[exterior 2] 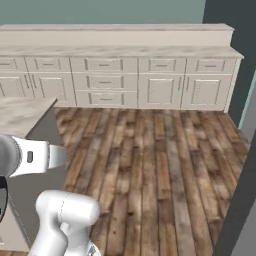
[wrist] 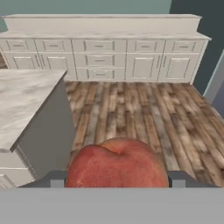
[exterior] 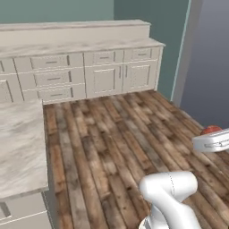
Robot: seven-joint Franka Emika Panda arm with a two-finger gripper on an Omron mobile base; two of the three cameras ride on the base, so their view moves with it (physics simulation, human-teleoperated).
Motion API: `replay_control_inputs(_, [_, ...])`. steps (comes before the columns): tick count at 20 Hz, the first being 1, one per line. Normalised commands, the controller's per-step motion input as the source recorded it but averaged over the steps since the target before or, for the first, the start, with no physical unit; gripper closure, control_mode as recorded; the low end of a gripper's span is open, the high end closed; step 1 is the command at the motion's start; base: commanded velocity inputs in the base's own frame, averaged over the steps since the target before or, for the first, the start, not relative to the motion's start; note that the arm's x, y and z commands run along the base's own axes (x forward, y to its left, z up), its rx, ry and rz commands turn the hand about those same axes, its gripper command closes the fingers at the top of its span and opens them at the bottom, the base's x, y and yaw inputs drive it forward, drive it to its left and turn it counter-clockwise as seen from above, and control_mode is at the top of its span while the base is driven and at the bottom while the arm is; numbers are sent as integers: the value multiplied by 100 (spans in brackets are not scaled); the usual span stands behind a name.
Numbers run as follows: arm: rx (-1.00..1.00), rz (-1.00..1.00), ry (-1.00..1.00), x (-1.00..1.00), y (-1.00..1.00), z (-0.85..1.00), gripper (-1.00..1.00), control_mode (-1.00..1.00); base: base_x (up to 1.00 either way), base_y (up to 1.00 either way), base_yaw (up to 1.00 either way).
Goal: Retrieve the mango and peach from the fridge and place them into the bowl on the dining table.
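Note:
The peach (wrist: pixel 117 164), pinkish-red with an orange blush, sits large at the bottom of the hand view between the two dark fingertips (wrist: pixel 57 178). My gripper (wrist: pixel 117 180) is shut on it. In the left base view the gripper (exterior: pixel 214 139) hangs at the right edge above the wood floor, with the peach (exterior: pixel 211 129) showing as a red cap over the white hand. The mango, the bowl, the fridge and the dining table are out of view.
A marbled island top (exterior: pixel 18 143) with white cabinet fronts stands to the left, close to the arm. White drawer-and-door cabinets (exterior 2: pixel 125 82) under a stone counter line the far wall. Open plank floor (exterior 2: pixel 150 165) lies between. A grey panel (exterior: pixel 210 67) rises at the right.

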Motion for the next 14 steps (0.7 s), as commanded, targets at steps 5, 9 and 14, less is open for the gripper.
replay_control_inputs(5, [0,0,0,0,0,0,100,100,93,0,15])
replay_control_inputs(9, [0,0,0,0,0,0,100,100,100,0,11])
replay_control_inputs(14, [0,0,0,0,0,0,100,100,100,0,9])
